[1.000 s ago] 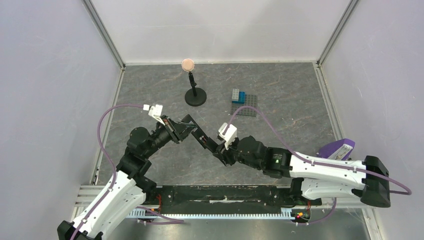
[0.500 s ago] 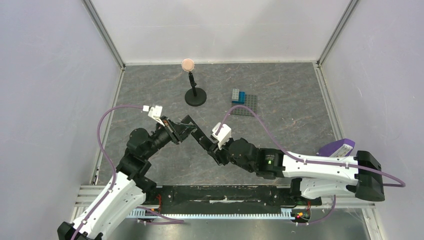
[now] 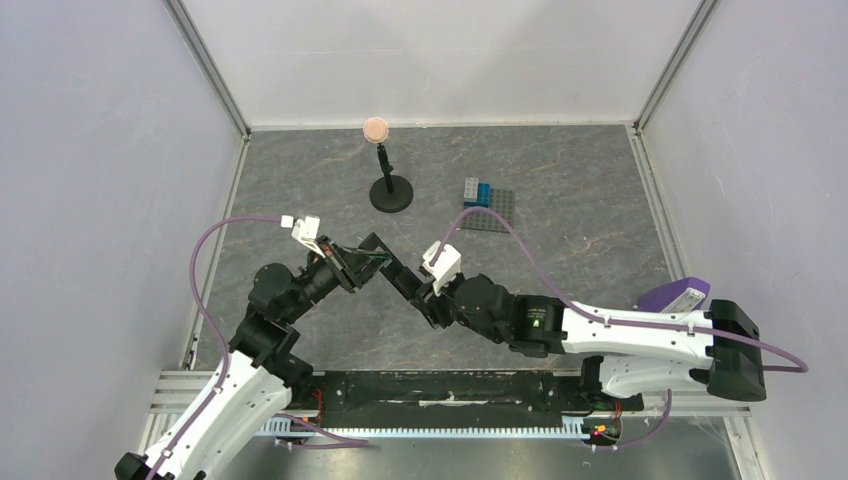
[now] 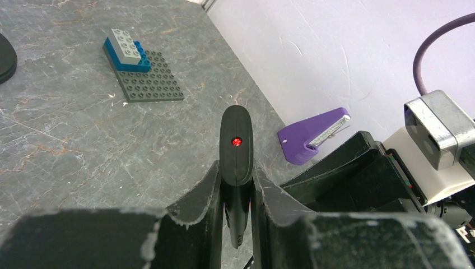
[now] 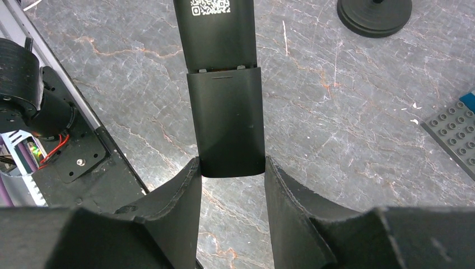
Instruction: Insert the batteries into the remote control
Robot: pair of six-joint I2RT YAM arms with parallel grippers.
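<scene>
The remote control (image 3: 396, 266), a long slim black bar, hangs above the table between my two grippers. My left gripper (image 3: 358, 262) is shut on one end. In the left wrist view the remote (image 4: 236, 140) sticks out past the fingertips, with a small red dot on it, and the gripper (image 4: 236, 168) pinches its sides. My right gripper (image 3: 430, 298) is shut on the other end. In the right wrist view its tips (image 5: 232, 163) clamp the end of the remote's back cover panel (image 5: 225, 120), and a QR label shows farther up. The batteries are out of view.
A black round-based stand (image 3: 390, 190) with a pinkish ball on top stands at the back. A grey studded baseplate (image 3: 495, 215) with blue and grey bricks (image 3: 477, 190) lies to its right. A purple object (image 3: 675, 297) lies by the right wall.
My right arm has reached farther left along the remote. My left gripper and the remote have shifted slightly left. Both grips stay as they were.
</scene>
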